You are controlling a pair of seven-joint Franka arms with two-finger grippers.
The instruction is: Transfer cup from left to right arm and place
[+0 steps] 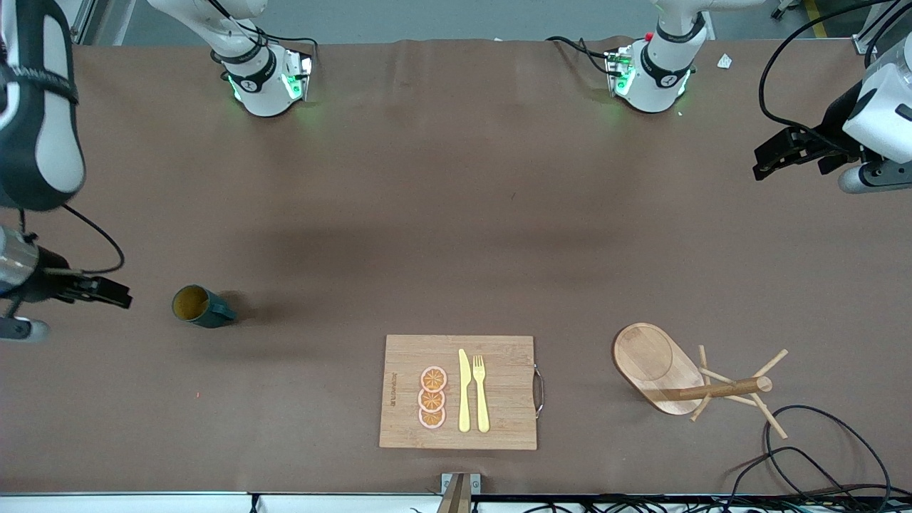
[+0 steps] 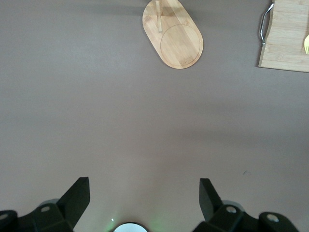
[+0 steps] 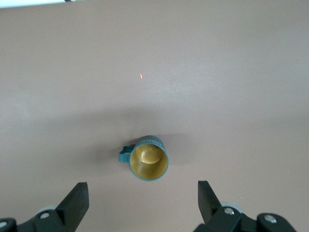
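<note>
Clearly, the cup (image 1: pixel 201 306) is stood upright on the counter (image 1: pixel 456 235) at the right arm's end, well below the right claw (image 1: pixel 107 291), which is spread wide and empty. The left claw (image 1: pixel 776 158), likewise wide open and empty, is held well apart over the other end, and bare counter is left all around the cup.

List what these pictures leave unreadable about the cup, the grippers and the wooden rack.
- Cup: front view shows only one side; right wrist view looks into its mouth, so outer wall and base stay hidden.
- Lettering on the cup rim: too small, right wrist view.
- Right gripper, left gripper: open, but their bodies are cut by the wrist views' edges.
- Wooden rack: its pegs are cut off by the left wrist view's edge.
</note>
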